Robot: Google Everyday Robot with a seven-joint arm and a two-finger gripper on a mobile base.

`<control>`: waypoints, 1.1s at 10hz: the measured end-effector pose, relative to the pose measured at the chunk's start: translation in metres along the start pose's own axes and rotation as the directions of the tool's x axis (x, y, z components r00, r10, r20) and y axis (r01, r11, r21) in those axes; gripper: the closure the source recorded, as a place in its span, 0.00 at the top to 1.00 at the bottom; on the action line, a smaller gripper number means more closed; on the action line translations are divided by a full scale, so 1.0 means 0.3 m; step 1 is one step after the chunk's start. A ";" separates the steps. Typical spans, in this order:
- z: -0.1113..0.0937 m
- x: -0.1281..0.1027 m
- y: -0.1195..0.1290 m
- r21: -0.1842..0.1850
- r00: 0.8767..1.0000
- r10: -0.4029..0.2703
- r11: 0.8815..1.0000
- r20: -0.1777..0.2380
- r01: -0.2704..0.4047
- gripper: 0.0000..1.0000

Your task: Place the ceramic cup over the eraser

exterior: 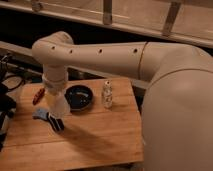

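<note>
The ceramic cup [58, 106] is a plain white tapered cup that hangs at the end of my arm, well above the wooden table [95, 135]. My gripper [55, 96] is shut on it, mostly hidden behind the wrist and the cup. The eraser [56, 123], a small black block with pale stripes, lies on the table well below and in front of the cup. The cup is apart from it, slightly behind and well above.
A blue-grey flat piece [41, 114] lies next to the eraser on its left. A reddish-brown object [38, 95] lies at the far left. A dark bowl [79, 96] and a white speckled shaker [106, 95] stand behind. Dark gear sits off the table's left edge.
</note>
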 end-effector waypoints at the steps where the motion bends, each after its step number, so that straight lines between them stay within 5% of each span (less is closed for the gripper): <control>1: 0.006 -0.013 -0.006 -0.003 1.000 -0.005 1.000 0.000 0.005 0.00; 4: 0.046 -0.041 -0.023 -0.032 1.000 -0.024 0.999 -0.004 0.024 0.00; 8: 0.130 -0.108 0.011 -0.123 0.996 -0.084 0.989 -0.011 0.082 0.09; 11: 0.099 -0.103 0.031 -0.094 0.996 -0.087 0.992 -0.018 0.085 0.00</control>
